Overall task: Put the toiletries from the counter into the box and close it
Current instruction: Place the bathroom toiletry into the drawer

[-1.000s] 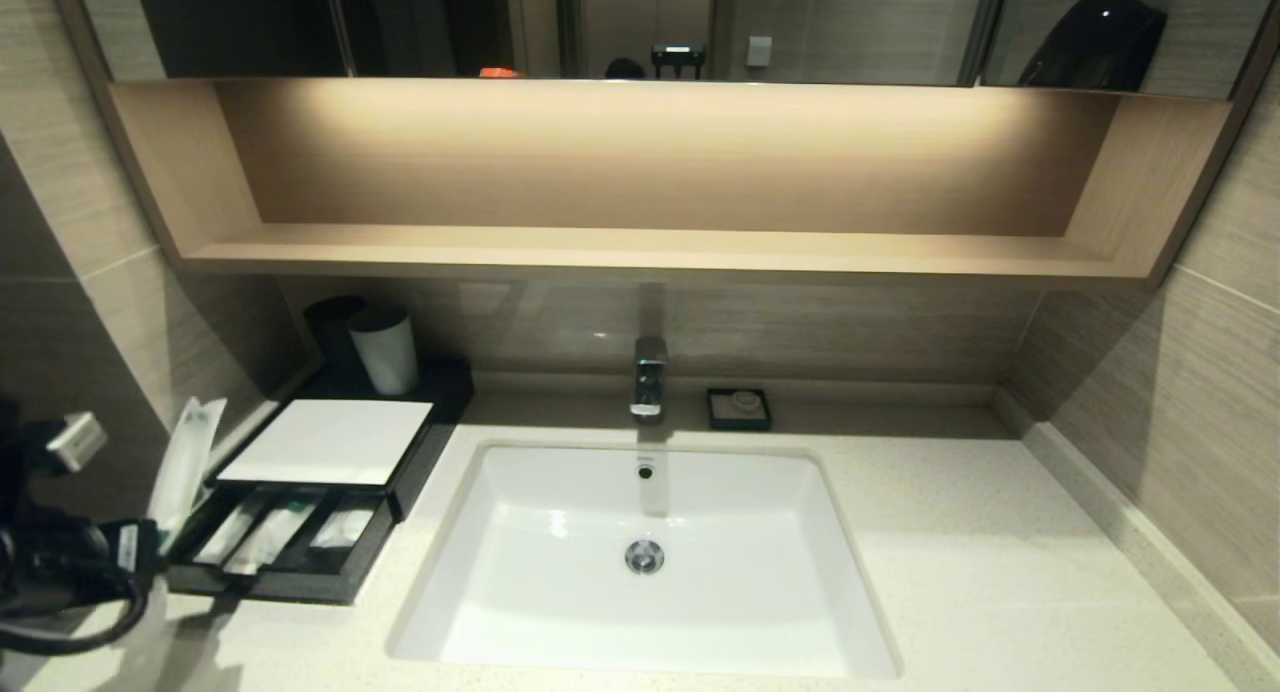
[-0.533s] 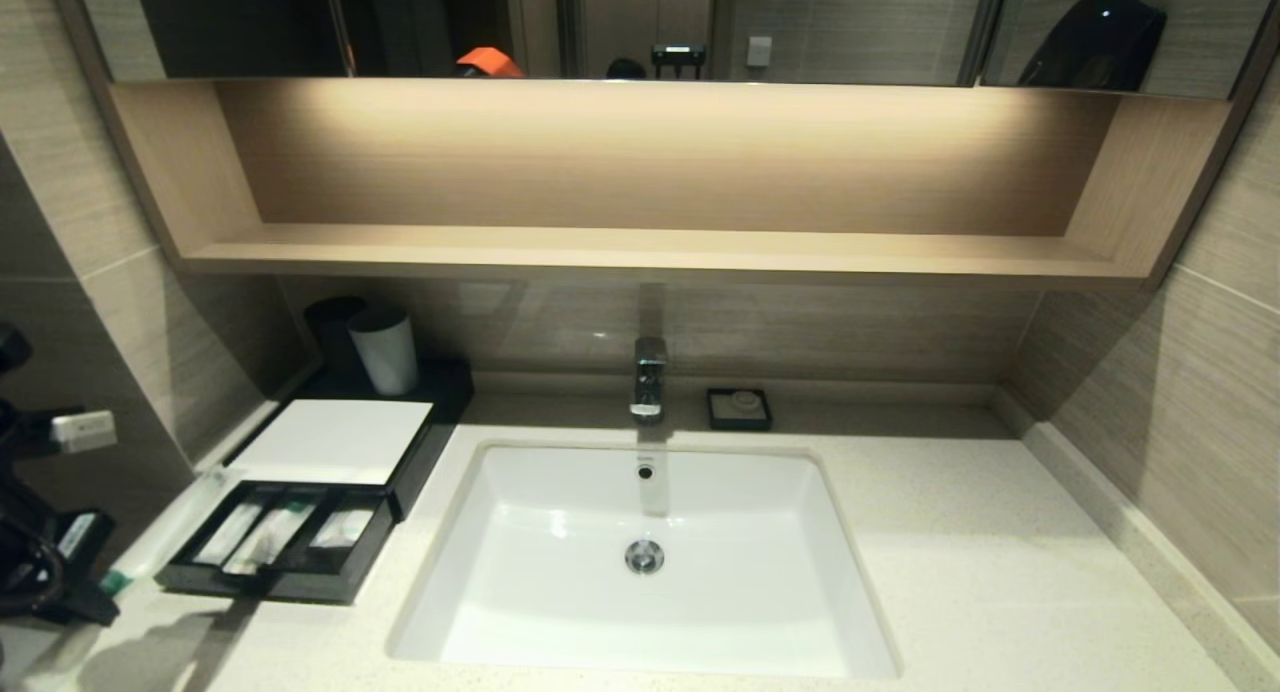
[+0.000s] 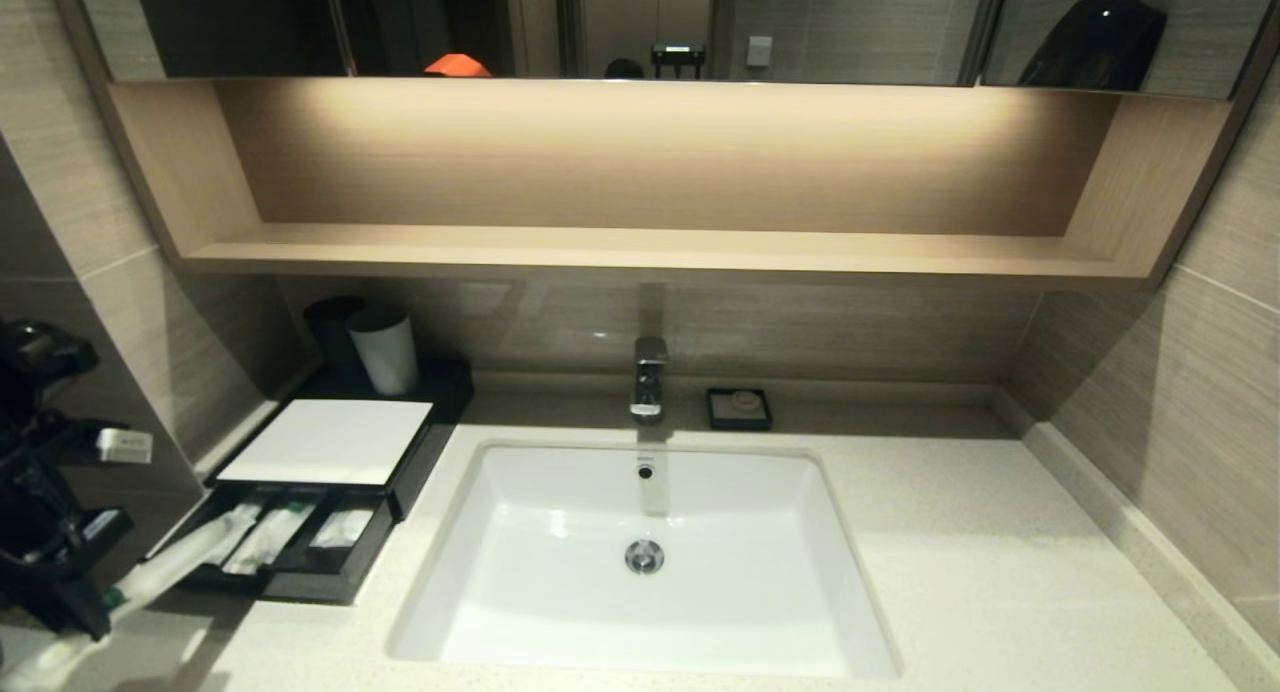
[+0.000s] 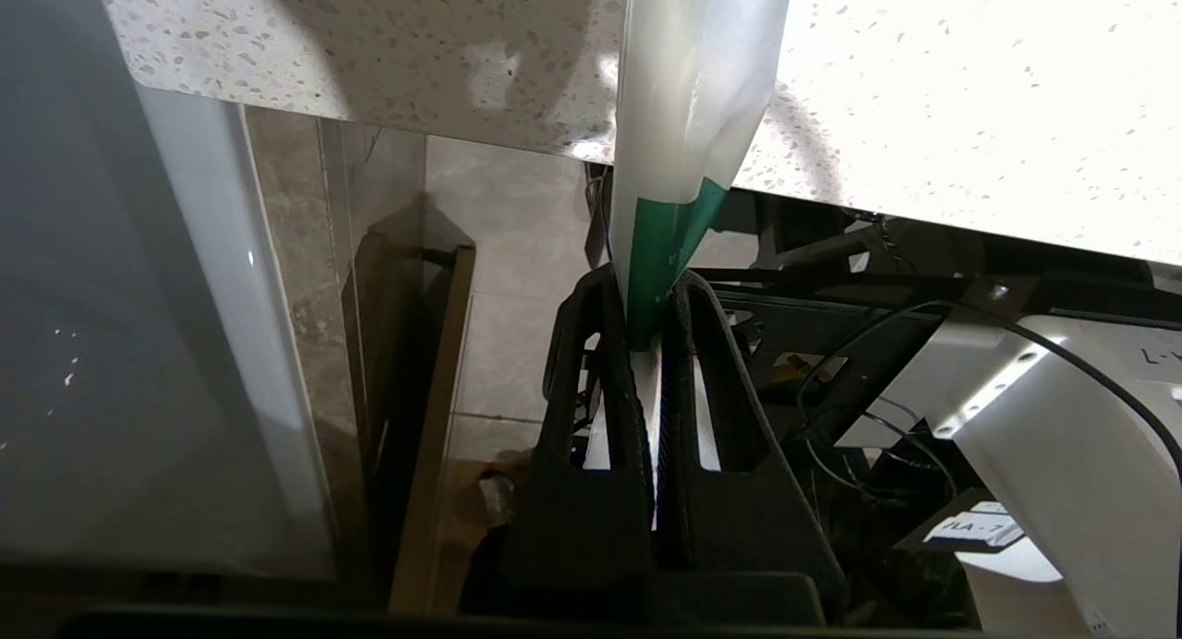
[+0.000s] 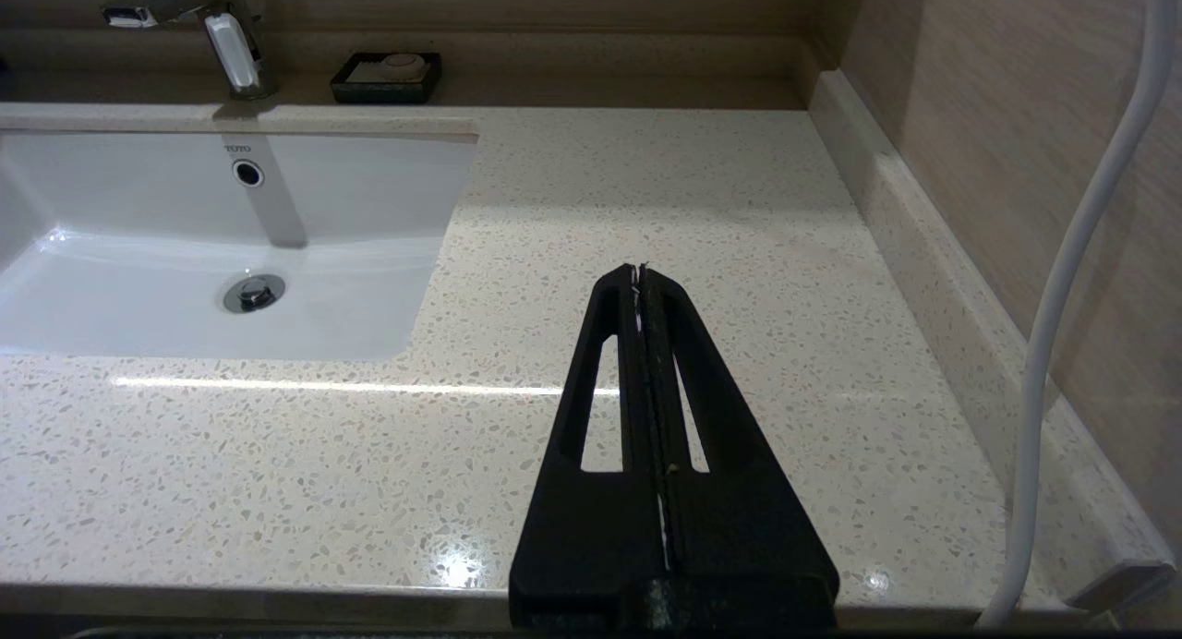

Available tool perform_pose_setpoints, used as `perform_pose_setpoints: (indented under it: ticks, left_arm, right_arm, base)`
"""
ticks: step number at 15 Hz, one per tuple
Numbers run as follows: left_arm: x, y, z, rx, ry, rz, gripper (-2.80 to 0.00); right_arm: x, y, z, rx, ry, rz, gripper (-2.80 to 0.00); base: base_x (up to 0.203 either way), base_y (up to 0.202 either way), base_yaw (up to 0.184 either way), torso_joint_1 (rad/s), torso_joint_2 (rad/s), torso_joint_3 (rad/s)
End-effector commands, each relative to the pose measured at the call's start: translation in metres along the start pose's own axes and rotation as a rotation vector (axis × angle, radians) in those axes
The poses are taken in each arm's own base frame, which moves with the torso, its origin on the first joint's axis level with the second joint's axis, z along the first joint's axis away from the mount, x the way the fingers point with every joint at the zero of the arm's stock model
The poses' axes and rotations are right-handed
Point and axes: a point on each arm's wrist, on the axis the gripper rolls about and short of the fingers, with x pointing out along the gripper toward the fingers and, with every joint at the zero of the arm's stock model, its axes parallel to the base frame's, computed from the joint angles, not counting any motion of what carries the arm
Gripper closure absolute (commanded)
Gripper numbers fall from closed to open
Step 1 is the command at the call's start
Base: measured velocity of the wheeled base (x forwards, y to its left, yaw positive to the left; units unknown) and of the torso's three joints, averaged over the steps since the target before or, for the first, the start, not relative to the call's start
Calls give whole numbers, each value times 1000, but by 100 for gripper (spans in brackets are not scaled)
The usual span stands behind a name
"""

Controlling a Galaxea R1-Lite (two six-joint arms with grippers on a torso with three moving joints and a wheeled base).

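Observation:
My left gripper (image 4: 648,293) hangs off the counter's (image 3: 950,572) front left corner, shut on the green end of a long translucent packet (image 4: 688,85). In the head view this packet (image 3: 185,557) slants from the gripper up to the left compartment of the open drawer (image 3: 300,584) of the black box (image 3: 325,440) with a white top. Two more packets (image 3: 268,537) (image 3: 340,528) lie in the drawer's other compartments. My right gripper (image 5: 639,271) is shut on nothing, well above the bare counter (image 5: 739,205) right of the basin.
The white basin (image 3: 645,612) with its faucet (image 3: 648,377) fills the counter's middle. A small black soap dish (image 3: 739,409) sits behind it. A white cup (image 3: 385,350) and a black cup (image 3: 330,324) stand behind the box. A wall closes the left side.
The held packet stood upright beside the drawer a second ago; it has swung down and now slants with its far end over the drawer's left compartment. The right arm has not moved.

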Motion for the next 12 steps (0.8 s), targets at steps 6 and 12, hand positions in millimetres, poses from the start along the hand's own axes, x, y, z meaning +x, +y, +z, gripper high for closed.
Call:
perform_pose_setpoints:
  ticks: [6,12]
  left_arm:
    - [10,11,29,7,34,27,0]
    - [14,24,50,-2,22,28,0]
  right_arm:
    - [0,0,0,0,0,0,0]
    - [0,0,0,0,0,0,0]
  base:
    - [0,0,0,0,0,0]
    - [0,0,0,0,0,0]
